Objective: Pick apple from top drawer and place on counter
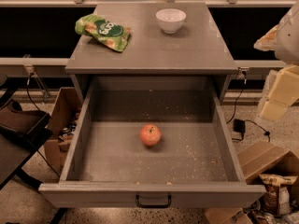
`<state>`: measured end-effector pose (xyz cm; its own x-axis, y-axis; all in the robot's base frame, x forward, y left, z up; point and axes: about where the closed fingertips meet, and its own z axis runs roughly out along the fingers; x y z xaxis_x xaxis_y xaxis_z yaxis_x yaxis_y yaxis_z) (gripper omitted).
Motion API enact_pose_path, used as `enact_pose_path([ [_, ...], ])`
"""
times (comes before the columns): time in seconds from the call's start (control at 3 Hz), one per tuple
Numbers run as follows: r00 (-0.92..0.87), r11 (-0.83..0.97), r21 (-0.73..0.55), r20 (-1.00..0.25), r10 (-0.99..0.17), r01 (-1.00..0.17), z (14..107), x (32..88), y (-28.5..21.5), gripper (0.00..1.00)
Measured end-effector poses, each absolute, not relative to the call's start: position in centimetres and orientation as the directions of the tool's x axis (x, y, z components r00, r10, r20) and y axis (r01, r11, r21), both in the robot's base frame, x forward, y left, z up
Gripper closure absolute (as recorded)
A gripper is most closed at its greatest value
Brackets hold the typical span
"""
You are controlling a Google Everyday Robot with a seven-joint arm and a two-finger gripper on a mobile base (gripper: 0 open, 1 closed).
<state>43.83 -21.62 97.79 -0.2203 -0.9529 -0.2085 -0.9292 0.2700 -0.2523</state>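
The apple (150, 135), small and red-orange with a short dark stem, lies on the crumb-speckled floor of the top drawer (84, 125), near its middle. The drawer is pulled fully out, with its black handle (153, 201) on the front panel. The grey counter (149, 50) is the cabinet's flat top behind the drawer. My gripper (279, 90) shows as pale yellow blocks under a white arm part at the right edge. It is to the right of the cabinet, well away from the apple, and holds nothing that I can see.
A white bowl (170, 20) stands at the counter's back right and a green snack bag (103, 31) lies at its back left. Cardboard boxes (63, 120) sit on the floor to the left and the right (261, 160) of the drawer. A dark table edge (18, 129) is at the left.
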Motion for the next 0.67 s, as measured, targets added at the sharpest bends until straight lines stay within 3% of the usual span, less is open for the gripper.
enact_pose_path([
  [0.67,-0.238,0.306,-0.241,-0.274,-0.932,-0.921,96.2,43.8,-21.1,0.00],
])
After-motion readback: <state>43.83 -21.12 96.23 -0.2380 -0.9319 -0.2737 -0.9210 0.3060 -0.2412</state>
